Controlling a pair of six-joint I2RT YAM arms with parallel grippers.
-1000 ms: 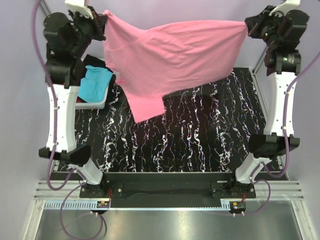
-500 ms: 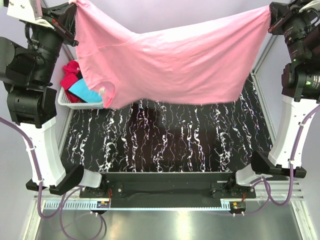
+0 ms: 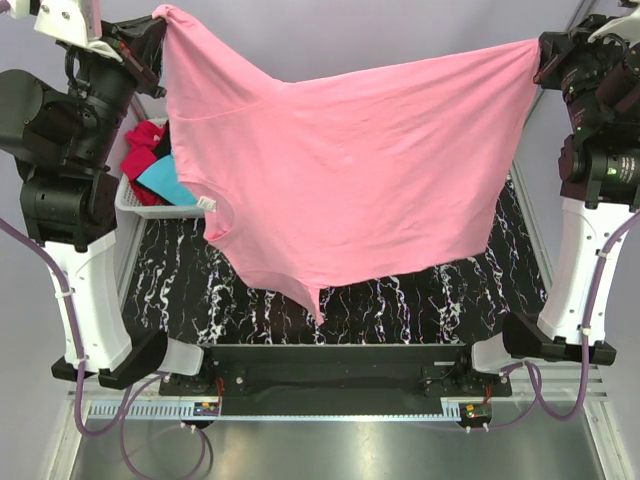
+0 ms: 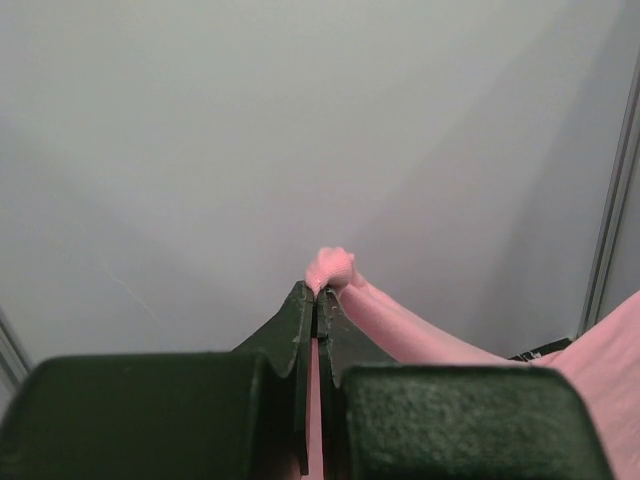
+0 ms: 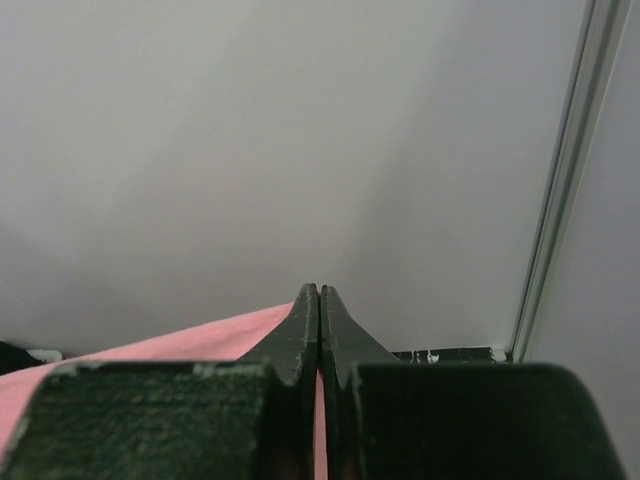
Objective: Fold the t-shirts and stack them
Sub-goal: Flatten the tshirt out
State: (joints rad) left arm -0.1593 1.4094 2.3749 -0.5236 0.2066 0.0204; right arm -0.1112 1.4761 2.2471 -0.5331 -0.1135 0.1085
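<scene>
The pink t-shirt (image 3: 360, 170) hangs spread in the air between my two raised grippers, well above the black marbled table (image 3: 400, 300). My left gripper (image 3: 158, 18) is shut on its top left corner; a pink nub (image 4: 330, 268) sticks out past the closed tips (image 4: 316, 292). My right gripper (image 3: 540, 58) is shut on the top right corner, with pink cloth (image 5: 190, 345) running left from the closed tips (image 5: 319, 292). The neck opening with its white label (image 3: 207, 203) hangs at the left. The red (image 3: 146, 140) and turquoise (image 3: 165, 180) t-shirts lie in the basket. The black t-shirt is hidden.
The white plastic basket (image 3: 135, 206) stands at the table's back left, beside the left arm. The hanging shirt hides most of the table's far part. A metal frame post (image 5: 560, 190) stands at the right, and grey walls close in the back.
The shirt has swung toward the camera and opened out, so its lower part now hangs lower in view. Both grippers keep their hold; both have risen.
</scene>
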